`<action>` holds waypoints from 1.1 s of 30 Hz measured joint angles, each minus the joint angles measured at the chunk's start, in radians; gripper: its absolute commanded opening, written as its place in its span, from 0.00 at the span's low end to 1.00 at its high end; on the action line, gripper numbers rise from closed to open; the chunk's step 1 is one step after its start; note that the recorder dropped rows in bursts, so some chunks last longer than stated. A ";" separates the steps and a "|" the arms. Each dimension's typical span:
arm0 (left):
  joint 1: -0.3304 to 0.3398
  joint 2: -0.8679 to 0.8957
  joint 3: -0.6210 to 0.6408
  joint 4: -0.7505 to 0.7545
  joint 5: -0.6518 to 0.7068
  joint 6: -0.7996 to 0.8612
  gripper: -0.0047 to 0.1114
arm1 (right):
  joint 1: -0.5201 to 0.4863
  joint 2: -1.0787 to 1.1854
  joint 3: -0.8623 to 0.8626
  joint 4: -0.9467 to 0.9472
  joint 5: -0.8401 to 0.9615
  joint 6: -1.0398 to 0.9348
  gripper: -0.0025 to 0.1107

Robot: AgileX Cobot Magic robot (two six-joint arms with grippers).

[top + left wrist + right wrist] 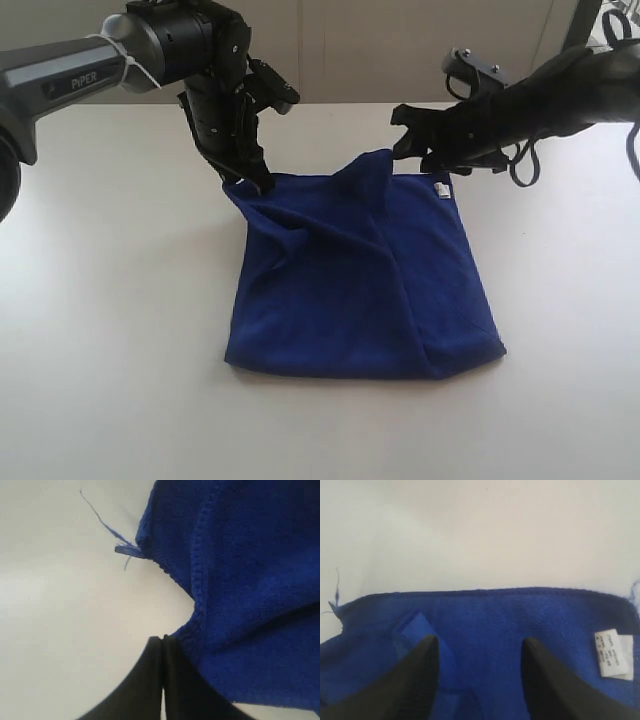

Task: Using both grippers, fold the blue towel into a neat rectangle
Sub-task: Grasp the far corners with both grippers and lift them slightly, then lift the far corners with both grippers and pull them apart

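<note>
The blue towel (350, 290) lies folded over on the white table (100, 330), with a ridge standing up at its far edge. My left gripper (248, 180) points down at the towel's far left corner. In the left wrist view its fingers (163, 638) are pressed together, and the towel's hem (200, 580) is drawn into their tips. My right gripper (403, 132) hovers open just above the far edge beside the ridge. In the right wrist view its fingertips (480, 647) are spread wide over the towel (520, 615) and hold nothing. A white label (614, 654) sits at the far right corner (441, 188).
Bare white table surrounds the towel on all sides. A frayed blue thread (100, 520) trails from the towel's corner onto the table. A pale wall (380, 50) rises behind the table's far edge.
</note>
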 measured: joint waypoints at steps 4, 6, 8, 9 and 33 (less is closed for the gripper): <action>0.000 0.000 0.000 0.000 0.000 0.001 0.04 | 0.000 0.004 -0.031 0.002 0.025 0.000 0.45; 0.000 0.000 0.000 0.000 0.000 0.001 0.04 | 0.000 0.015 -0.044 0.002 0.052 -0.013 0.45; 0.000 0.000 0.000 0.000 0.000 0.001 0.04 | 0.000 0.030 -0.051 0.005 0.078 -0.038 0.45; 0.000 0.000 0.000 0.000 0.000 0.001 0.04 | 0.000 0.036 -0.053 0.006 0.088 -0.049 0.45; 0.000 0.005 0.000 -0.009 0.000 0.001 0.04 | 0.000 0.062 -0.057 0.011 0.086 -0.108 0.18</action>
